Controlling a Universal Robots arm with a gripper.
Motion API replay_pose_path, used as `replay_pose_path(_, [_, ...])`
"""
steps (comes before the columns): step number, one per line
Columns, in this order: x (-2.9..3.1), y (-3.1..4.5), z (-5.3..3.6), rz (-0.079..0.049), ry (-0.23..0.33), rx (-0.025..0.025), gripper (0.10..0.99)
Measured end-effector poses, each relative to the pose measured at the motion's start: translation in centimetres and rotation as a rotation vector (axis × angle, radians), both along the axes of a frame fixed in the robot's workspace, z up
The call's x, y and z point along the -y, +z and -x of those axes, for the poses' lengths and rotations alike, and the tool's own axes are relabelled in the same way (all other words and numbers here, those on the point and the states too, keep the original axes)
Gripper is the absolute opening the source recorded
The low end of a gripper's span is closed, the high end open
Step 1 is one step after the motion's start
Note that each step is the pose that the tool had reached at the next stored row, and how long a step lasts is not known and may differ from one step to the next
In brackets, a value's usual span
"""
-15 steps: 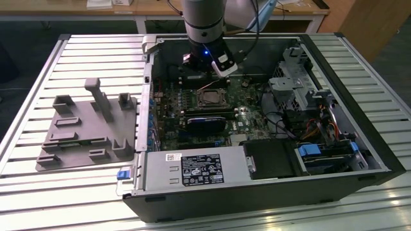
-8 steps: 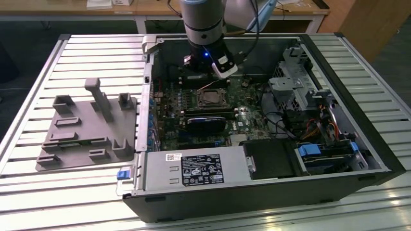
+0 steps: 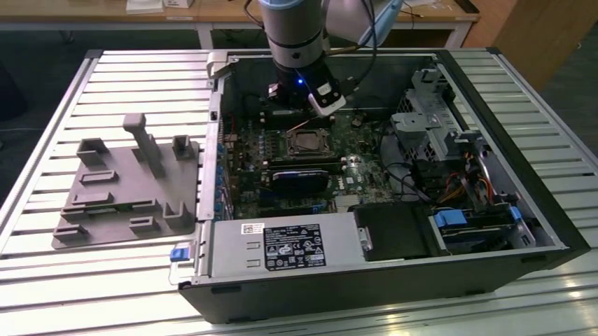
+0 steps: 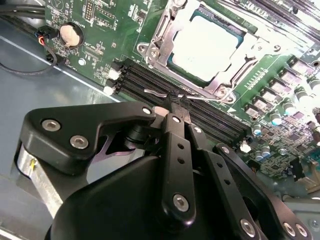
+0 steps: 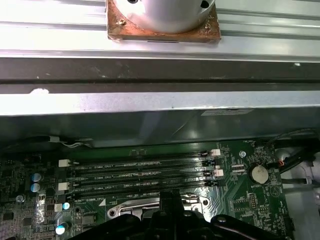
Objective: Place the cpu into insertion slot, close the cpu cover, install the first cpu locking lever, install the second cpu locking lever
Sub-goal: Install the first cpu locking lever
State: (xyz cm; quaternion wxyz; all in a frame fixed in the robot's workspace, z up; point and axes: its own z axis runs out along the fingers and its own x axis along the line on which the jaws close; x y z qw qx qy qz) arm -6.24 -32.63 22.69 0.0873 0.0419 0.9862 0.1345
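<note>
Cpu (image 4: 205, 44) sits in insertion slot (image 4: 145, 49), cpu cover (image 4: 200, 82) down over it. Claw (image 4: 175, 102) tips together at wire locking lever (image 4: 212, 98), prob. pinching it. Levers seemingly unlatched.

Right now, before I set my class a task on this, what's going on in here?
A robot arm reaches down into an open computer case lying on a slatted table. In the second wrist view, the cpu sits on the board with the cpu cover down around it. The gripper has its fingertips closed together at a thin wire locking lever beside the cover. I cannot tell whether it actually grips the lever.
</note>
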Motion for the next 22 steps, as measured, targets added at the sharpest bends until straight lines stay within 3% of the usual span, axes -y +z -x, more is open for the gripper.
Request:
replay_pose_path(17, [-0.26, -0.36, 0.0, 0.011, -0.004, 0.0001, 0.106])
replay_pose_path(22, [-0.36, -0.55, 0.0, 0.025, -0.009, 0.0, 0.106])
